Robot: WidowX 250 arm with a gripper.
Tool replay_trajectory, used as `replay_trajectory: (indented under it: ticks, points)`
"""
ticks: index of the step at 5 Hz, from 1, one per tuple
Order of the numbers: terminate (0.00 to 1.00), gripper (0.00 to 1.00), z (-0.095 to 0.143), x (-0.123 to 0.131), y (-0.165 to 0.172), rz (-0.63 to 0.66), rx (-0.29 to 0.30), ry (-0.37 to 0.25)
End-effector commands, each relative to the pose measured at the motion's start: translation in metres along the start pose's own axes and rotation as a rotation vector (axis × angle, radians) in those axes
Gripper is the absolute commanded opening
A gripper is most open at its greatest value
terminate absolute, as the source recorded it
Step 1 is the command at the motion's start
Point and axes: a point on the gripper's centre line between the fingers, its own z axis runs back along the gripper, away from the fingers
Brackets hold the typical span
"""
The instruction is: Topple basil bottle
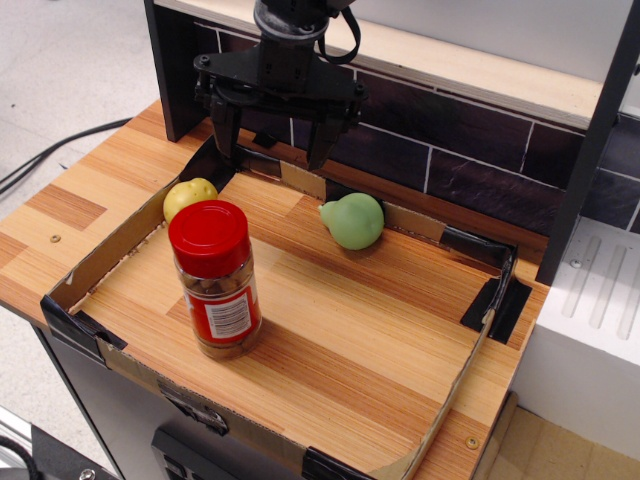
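Note:
The basil bottle (215,281) stands upright at the left of the wooden tray area. It is a clear jar with a red screw lid, a red label with a white barcode patch and brown contents. My gripper (272,152) hangs at the back, above the far cardboard edge, well behind and above the bottle. Its two black fingers (224,130) are spread wide and nothing is between them.
A low cardboard rim (100,255) with black tape corners fences the wooden surface. A yellow toy fruit (189,196) lies behind the bottle by the left rim. A green toy pear (353,221) lies at the back middle. A dark tiled wall (450,150) stands behind; a white block (590,330) is at the right.

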Motion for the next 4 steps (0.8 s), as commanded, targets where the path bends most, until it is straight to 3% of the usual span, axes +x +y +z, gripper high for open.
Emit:
replay_trajectory:
  ticks: [1,3,4]
  points:
    - [0.00,1.00,0.000,0.000,0.000,0.000,0.000,0.000]
    - [0.00,1.00,0.013,-0.004,0.002,-0.281,-0.073,-0.040]
    - [0.00,1.00,0.026,-0.006,0.008,-0.357,-0.130,-0.011]
